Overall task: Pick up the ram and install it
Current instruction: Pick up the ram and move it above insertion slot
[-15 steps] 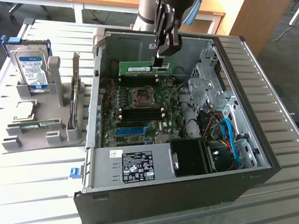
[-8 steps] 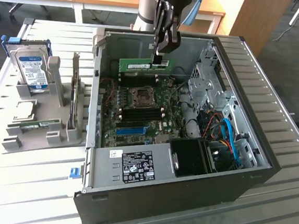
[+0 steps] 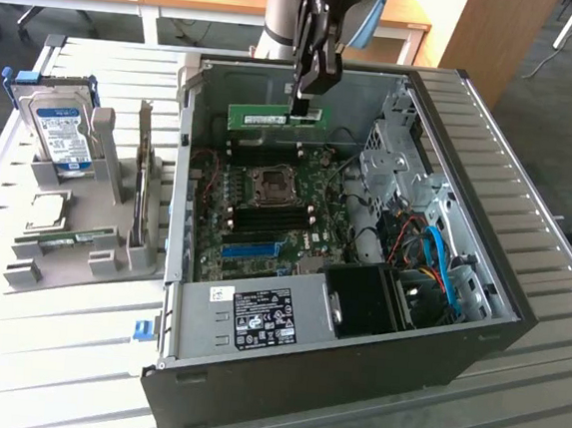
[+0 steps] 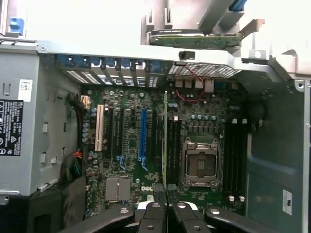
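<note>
Gripper (image 3: 303, 105) jaws pinch narrowly on the ram (image 3: 272, 119), holding it above the motherboard (image 3: 266, 212) near the open computer case's (image 3: 351, 390) far wall.

Item: ram (image 3: 274, 119). A long, narrow green circuit-board stick with a pale label on its face. It is clamped by its upper edge in the gripper (image 3: 307, 104) and hangs in the air. It stands on its long edge, level, above the motherboard (image 3: 266, 212) and is not seated in it. In the wrist view the ram (image 4: 165, 145) shows edge-on as a thin line, parallel to the motherboard's dark slots.
</note>
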Motion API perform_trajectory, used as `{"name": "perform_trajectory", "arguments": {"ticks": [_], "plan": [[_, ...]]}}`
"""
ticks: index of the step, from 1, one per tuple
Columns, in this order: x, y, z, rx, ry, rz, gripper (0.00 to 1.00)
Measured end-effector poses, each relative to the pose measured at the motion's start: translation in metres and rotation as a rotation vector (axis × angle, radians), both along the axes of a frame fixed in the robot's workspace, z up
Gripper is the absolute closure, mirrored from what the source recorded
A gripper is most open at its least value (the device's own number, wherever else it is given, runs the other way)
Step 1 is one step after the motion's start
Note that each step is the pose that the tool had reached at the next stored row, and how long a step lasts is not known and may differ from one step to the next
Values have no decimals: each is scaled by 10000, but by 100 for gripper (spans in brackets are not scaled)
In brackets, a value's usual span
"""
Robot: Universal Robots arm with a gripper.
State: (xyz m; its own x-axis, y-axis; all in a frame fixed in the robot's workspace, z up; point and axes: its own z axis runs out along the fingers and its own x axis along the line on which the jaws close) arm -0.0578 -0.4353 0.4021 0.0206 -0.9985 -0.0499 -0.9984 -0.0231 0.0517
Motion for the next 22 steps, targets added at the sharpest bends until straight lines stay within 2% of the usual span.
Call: {"name": "perform_trajectory", "arguments": {"ticks": [12, 22], "plan": [[0, 162, -3, -1, 1, -162, 88], [0, 172, -4, 1, 0, -166, 88]]}}
